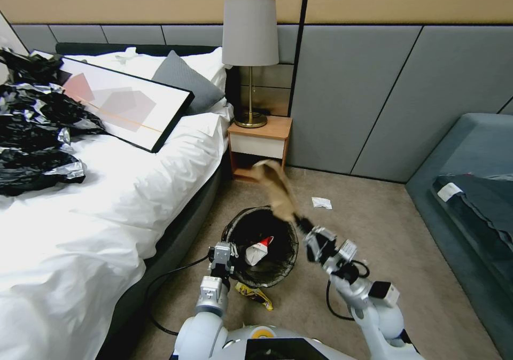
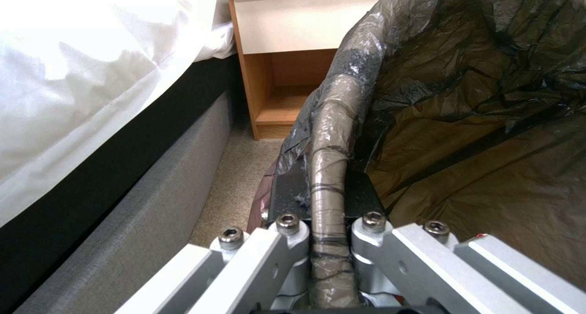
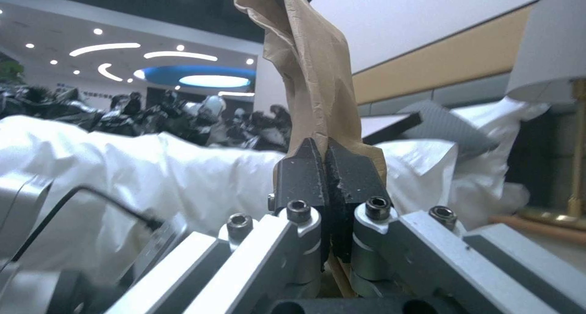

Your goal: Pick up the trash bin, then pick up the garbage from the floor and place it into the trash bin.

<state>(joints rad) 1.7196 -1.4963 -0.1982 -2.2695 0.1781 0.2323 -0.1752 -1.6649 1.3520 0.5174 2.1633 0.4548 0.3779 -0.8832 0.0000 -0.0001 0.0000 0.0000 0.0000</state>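
The left gripper [image 1: 223,253] clamps the bin [image 1: 260,246] rim, steadying it. The right gripper [image 1: 302,222], closed on brown paper [image 1: 277,187], holds it above the bin for dropping.

One trash bin [image 1: 260,245] stands beside the bed [image 1: 107,200]. Four pieces of garbage show: one red-and-white wrapper [image 1: 258,251] inside the trash bin, one brown paper piece [image 1: 276,189] above its rim, one yellow snack wrapper [image 1: 255,295] on the floor just beside it, and one white tissue [image 1: 321,203] farther off. Two grippers show, the left gripper [image 1: 223,254] and the right gripper [image 1: 303,223]. One lamp [image 1: 250,55] stands on one nightstand [image 1: 260,142].
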